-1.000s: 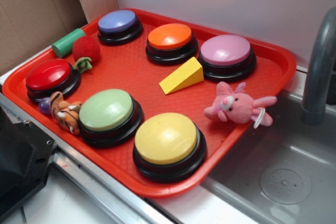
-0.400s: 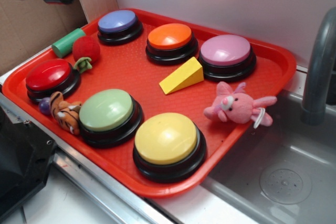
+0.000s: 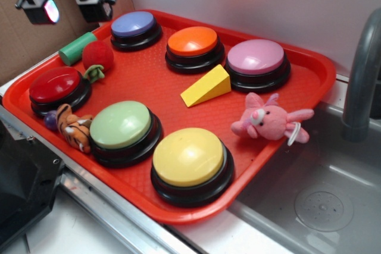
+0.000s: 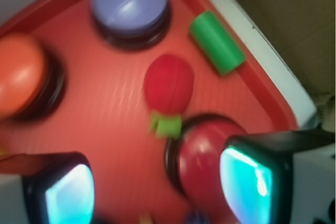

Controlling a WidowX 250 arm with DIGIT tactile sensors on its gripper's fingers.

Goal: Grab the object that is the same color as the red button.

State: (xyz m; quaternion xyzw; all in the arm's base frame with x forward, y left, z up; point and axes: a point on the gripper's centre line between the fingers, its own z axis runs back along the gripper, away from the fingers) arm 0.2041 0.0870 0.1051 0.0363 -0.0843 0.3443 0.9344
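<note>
The small fuzzy red plush ball (image 3: 97, 55) with a green leafy stem (image 3: 94, 74) lies on the red tray (image 3: 309, 84), between the green cylinder (image 3: 77, 47) and the red button (image 3: 56, 85). In the wrist view the ball (image 4: 169, 83) sits at centre, with the red button (image 4: 202, 156) below it, partly behind one finger. My gripper (image 3: 65, 3) hangs open and empty above the tray's far left corner, up and left of the ball; in the wrist view (image 4: 160, 190) its jaws stand wide apart.
The tray also holds blue (image 3: 135, 27), orange (image 3: 194, 44), pink (image 3: 257, 60), green (image 3: 122, 127) and yellow (image 3: 189, 159) buttons, a yellow wedge (image 3: 206, 87), a pink plush bunny (image 3: 269, 119) and a tiger toy (image 3: 74, 127). A sink (image 3: 321, 194) with a faucet (image 3: 362, 75) lies at right.
My gripper has come into view from the top left and moved down and right, toward the tray's far left corner. The objects on the tray have not moved.
</note>
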